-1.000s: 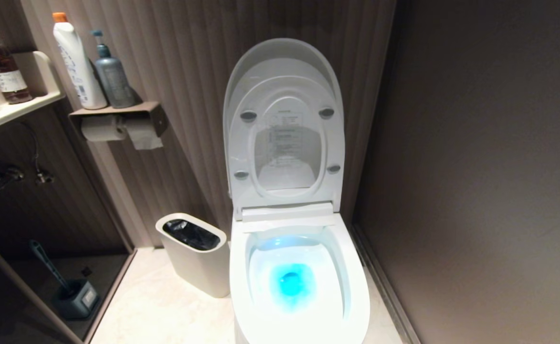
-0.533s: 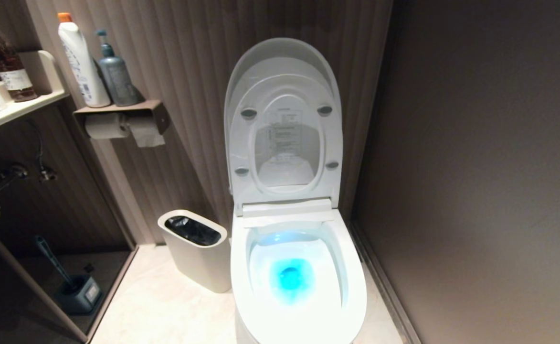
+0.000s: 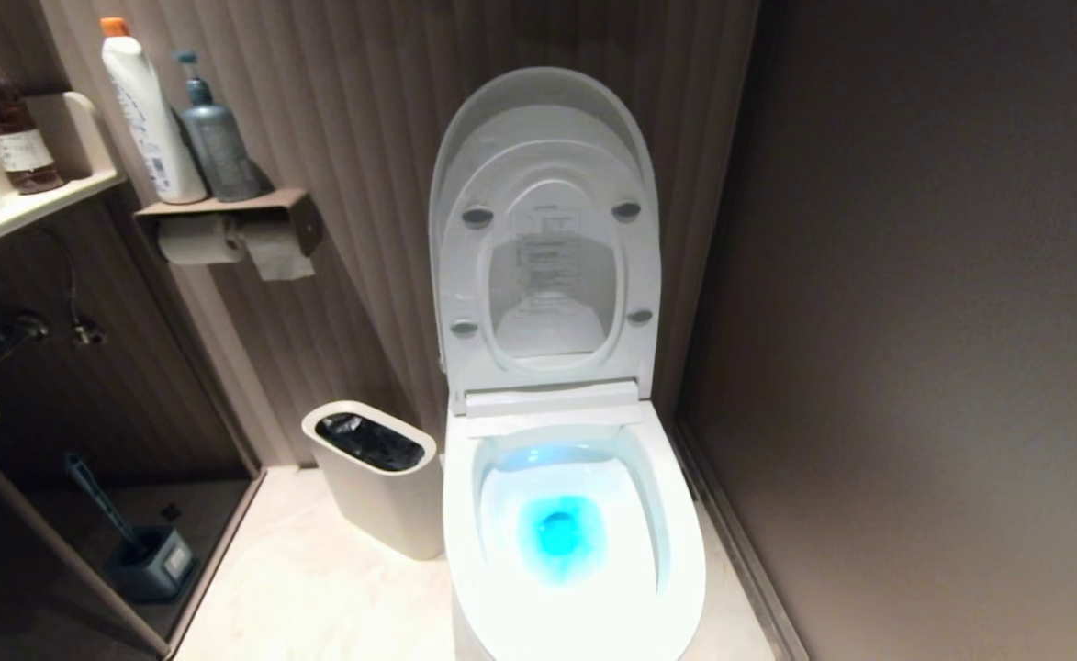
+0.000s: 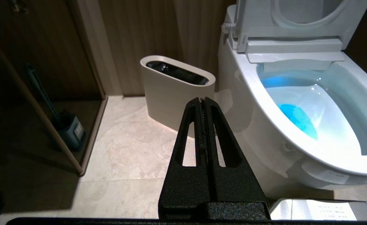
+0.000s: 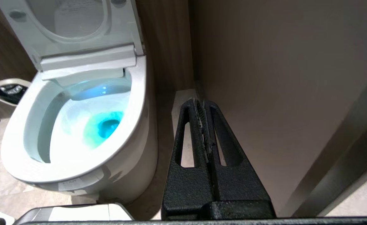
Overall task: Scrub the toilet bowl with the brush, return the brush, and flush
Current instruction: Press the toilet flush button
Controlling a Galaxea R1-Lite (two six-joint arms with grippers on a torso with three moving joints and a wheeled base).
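Head view: the glossy white oval toilet bowl (image 3: pixel 575 551), lid raised and blue water glowing, has shifted slightly with the camera; nothing itself moved, so scrubbing is unstarted. Left wrist view: the left gripper (image 4: pixel 203 101) is pressed together, empty, over the off-white bin (image 4: pixel 177 90); the dark-handled brush is visible at the left, in its holder. Right wrist view: the right gripper (image 5: pixel 199 103) is likewise closed, empty.

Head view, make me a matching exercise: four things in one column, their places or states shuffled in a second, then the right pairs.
Things:
1. toilet lid
2. bin
3. white bottle
4. dark brush

Places or states:
A. on the shelf above the paper rolls
B. raised against the wall
C. in its holder, under the counter
D. on the floor beside the toilet, black liner inside

Pairs: 1-B, 2-D, 3-A, 4-C
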